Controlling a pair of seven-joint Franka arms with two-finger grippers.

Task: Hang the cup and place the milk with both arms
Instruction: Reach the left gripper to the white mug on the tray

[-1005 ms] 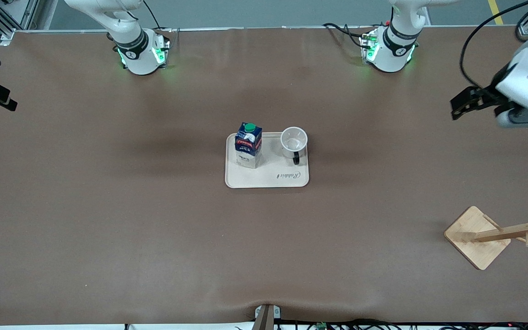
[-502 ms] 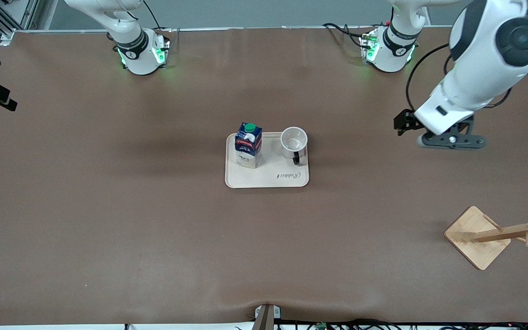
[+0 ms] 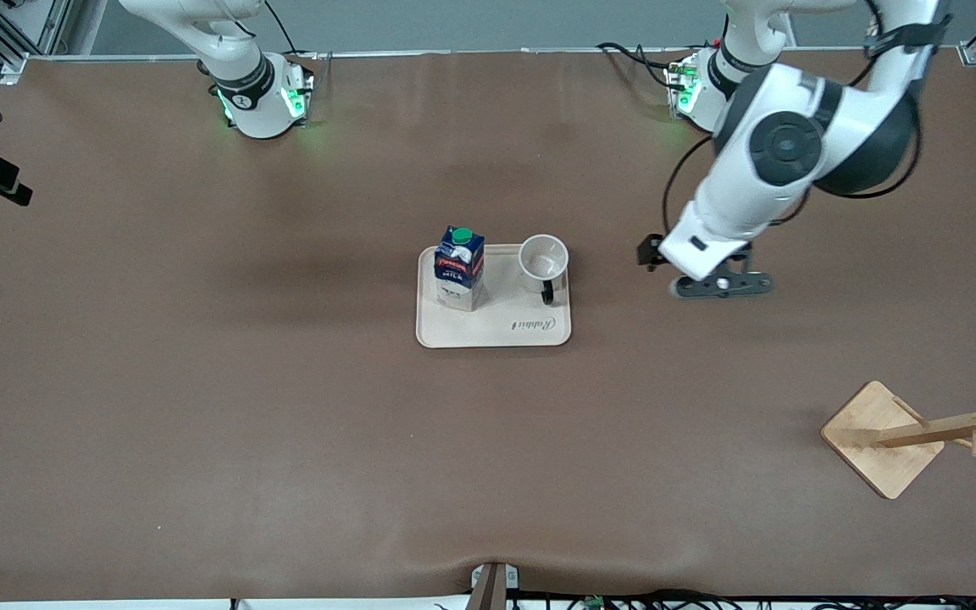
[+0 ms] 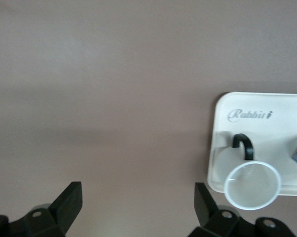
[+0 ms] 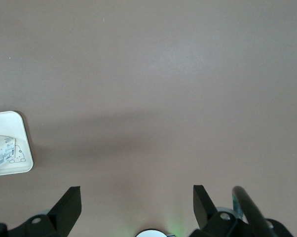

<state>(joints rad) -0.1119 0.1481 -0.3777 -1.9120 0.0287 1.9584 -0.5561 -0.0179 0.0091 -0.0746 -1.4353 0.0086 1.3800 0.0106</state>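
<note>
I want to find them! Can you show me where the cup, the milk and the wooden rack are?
cup [image 3: 543, 257], front view, on its open rim.
milk [image 3: 459, 269], front view, on its blue front.
wooden rack [image 3: 878, 436], front view, on its square base.

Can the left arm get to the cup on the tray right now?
Probably yes. The left gripper, open, hangs over bare table beside the tray, at the cup end. Nothing lies between them; the milk stands past the cup.

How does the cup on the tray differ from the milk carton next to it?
The cup is round, white and open-topped with a black loop handle; the milk is a taller, boxy, dark-blue carton closed by a green cap. The cup sits toward the left arm's end. Both stand upright on the tray.
</note>
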